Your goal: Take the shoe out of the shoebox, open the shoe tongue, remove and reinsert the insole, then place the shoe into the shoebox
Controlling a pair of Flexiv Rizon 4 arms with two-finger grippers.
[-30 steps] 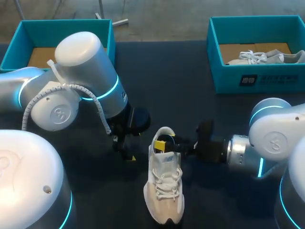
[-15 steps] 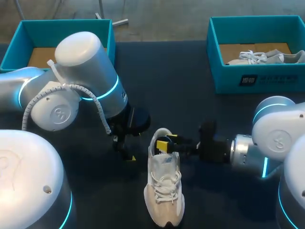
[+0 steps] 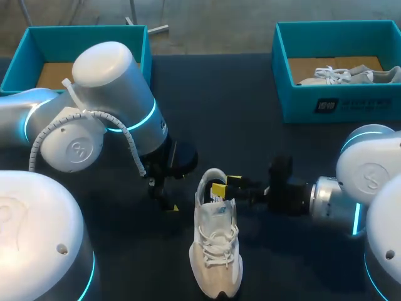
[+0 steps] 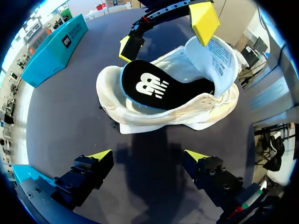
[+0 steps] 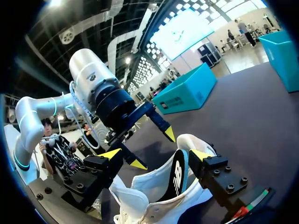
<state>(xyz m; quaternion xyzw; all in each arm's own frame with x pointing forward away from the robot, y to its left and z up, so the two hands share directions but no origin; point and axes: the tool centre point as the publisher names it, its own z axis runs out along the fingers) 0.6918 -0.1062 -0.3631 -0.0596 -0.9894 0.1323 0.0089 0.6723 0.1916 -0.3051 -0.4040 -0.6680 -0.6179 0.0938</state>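
Right hand (image 3: 225, 185): drawn back toward 3 o'clock, spread wide, empty. Left hand (image 4: 147, 155): spread, empty. Risk: catching heel collar, dragging shoe (image 3: 216, 251).

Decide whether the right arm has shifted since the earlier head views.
Yes: the right arm has drawn back rightward, judged against the fixed teal shoebox.

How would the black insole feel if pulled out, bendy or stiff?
Probably bendy and light: the insole looks thin and curves with the shoe. It sits loose and tilted in it, so it may not drag coming out.
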